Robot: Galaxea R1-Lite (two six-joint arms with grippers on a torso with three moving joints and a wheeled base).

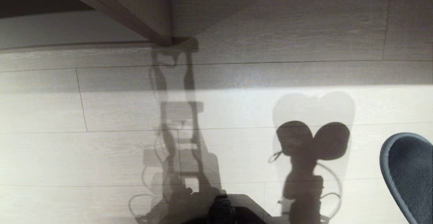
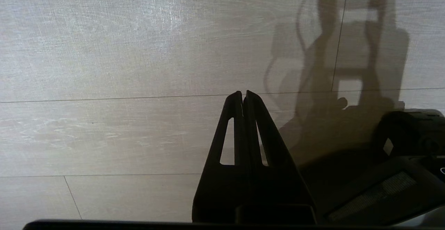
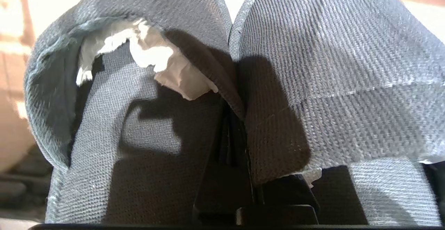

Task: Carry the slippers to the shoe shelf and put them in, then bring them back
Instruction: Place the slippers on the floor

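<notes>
Left gripper (image 2: pixel 243 96) jaws closed, empty, above floor (image 2: pixel 121 59).

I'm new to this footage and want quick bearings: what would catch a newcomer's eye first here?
The slippers fill the right wrist view, the pair pinched side by side in the shut right claw, with crumpled pale paper stuffed in one. In the head view, their twin-lobed shadow falls on the sunlit pale floor, one slipper's toe poking in at the right edge.

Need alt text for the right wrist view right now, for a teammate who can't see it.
The right gripper is shut on the pair of dark fabric slippers, pinching them side by side. White paper stuffing shows inside one.
</notes>
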